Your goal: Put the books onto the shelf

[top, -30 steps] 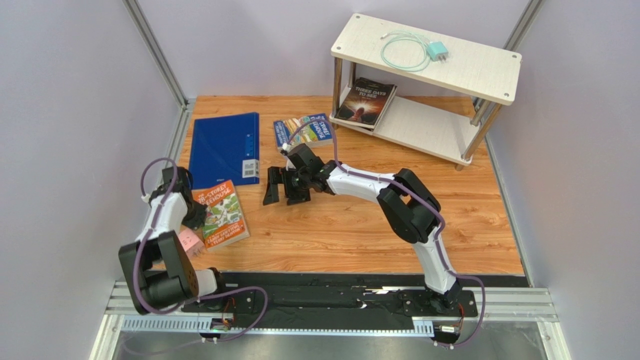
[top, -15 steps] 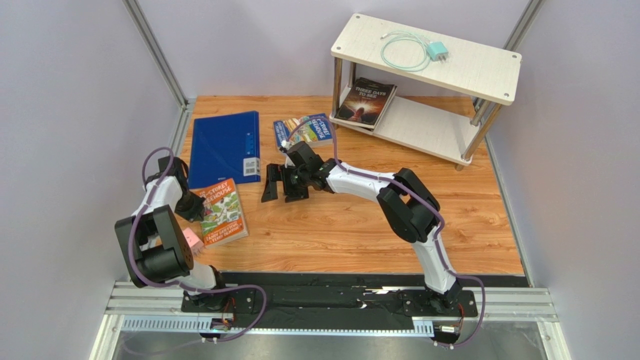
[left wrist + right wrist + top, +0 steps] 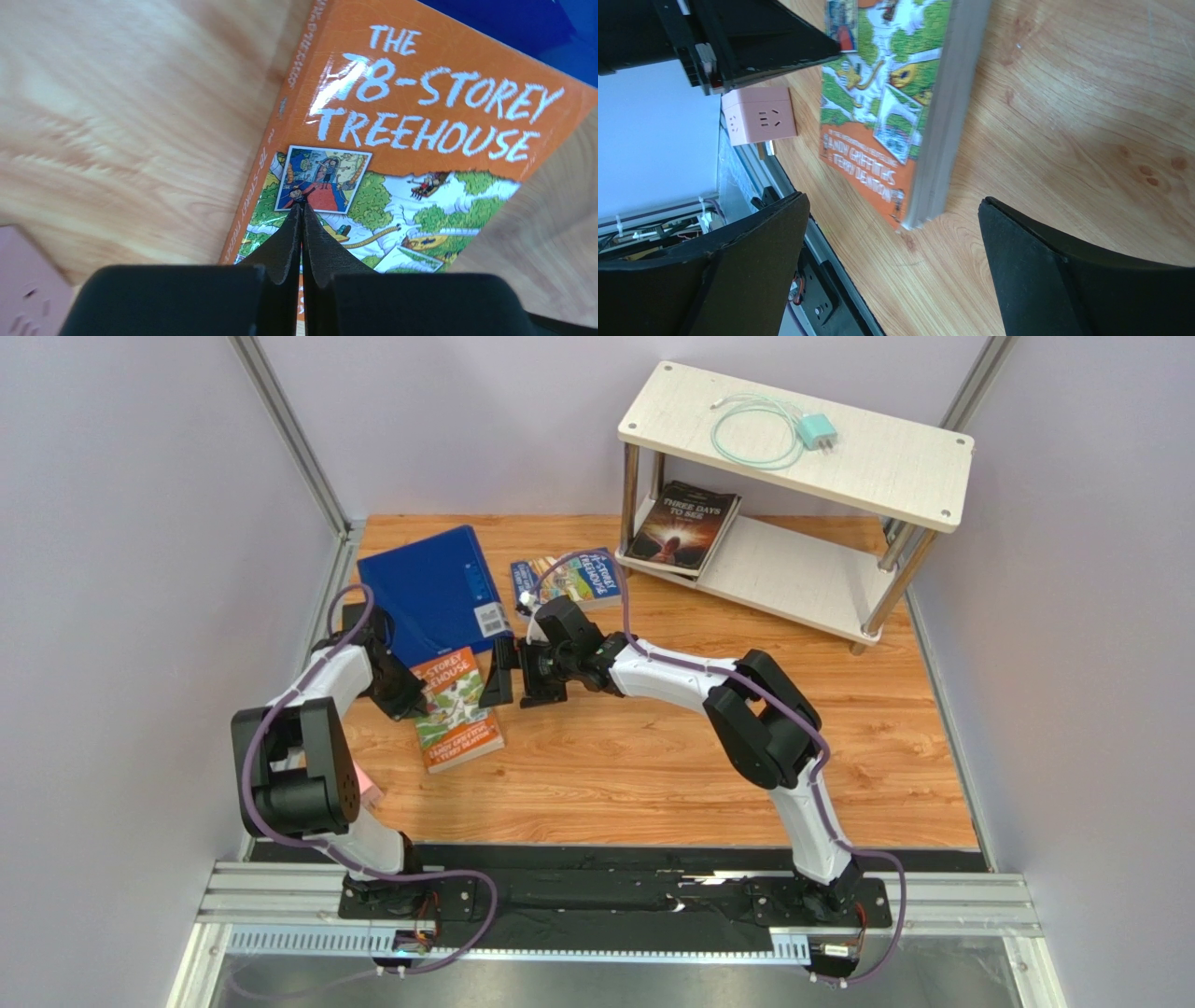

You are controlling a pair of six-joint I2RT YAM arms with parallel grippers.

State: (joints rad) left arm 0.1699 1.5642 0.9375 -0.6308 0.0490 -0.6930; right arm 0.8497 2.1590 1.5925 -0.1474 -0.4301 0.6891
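Wooden tabletop (image 3: 842,756) bears the orange book (image 3: 457,711), clenched left claw (image 3: 303,208) atop, right claw (image 3: 514,676) (spread wide) alongside.

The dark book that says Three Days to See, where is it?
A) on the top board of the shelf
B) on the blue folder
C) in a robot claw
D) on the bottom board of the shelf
D: the dark book lies on the lower board of the shelf, under the top board, which carries only a charger with its cable.
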